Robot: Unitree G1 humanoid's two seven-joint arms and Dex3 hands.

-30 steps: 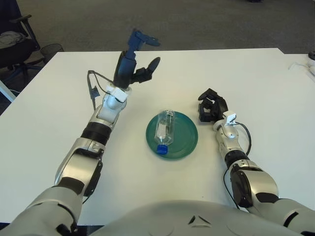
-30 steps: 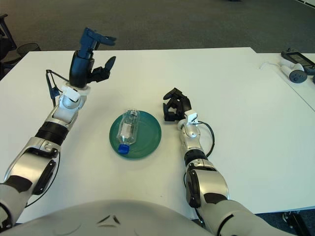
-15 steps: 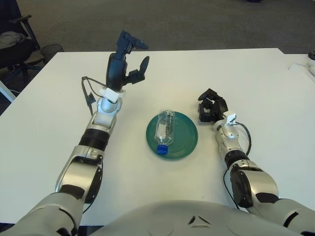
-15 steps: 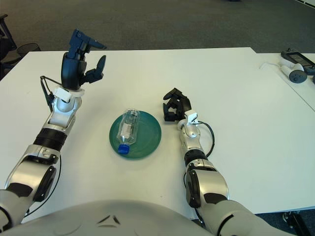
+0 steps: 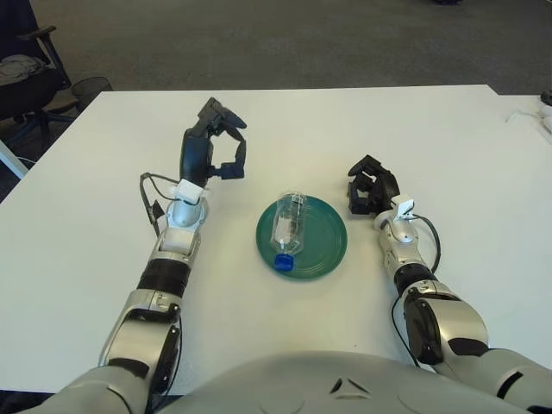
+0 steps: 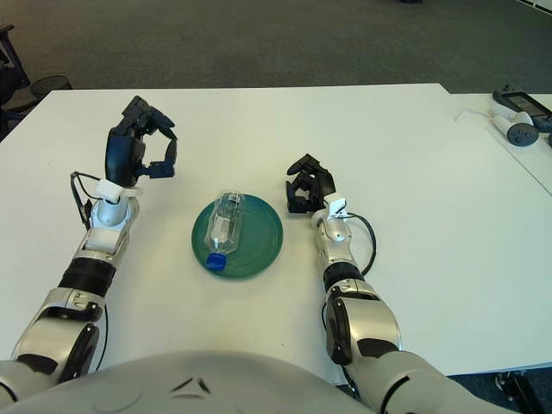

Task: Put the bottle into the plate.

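A clear plastic bottle [image 5: 288, 226] with a blue cap lies on its side in the green plate [image 5: 325, 242] at the table's middle, cap toward me. My left hand [image 5: 213, 147] is raised above the table to the left of the plate, well apart from it, fingers loosely curved and holding nothing. My right hand [image 5: 369, 186] shows just right of the plate's far rim, fingers curled, holding nothing.
The white table [image 5: 448, 147] stretches around the plate. A thin cable [image 5: 152, 190] loops beside my left forearm. Small devices [image 6: 516, 112] sit on a neighbouring table at the far right. An office chair and a bin [image 5: 89, 86] stand beyond the table's far left corner.
My left hand has dropped and drawn back toward me, its fingers bending from spread to loosely curved. The bottle, the plate and the right hand have stayed put.
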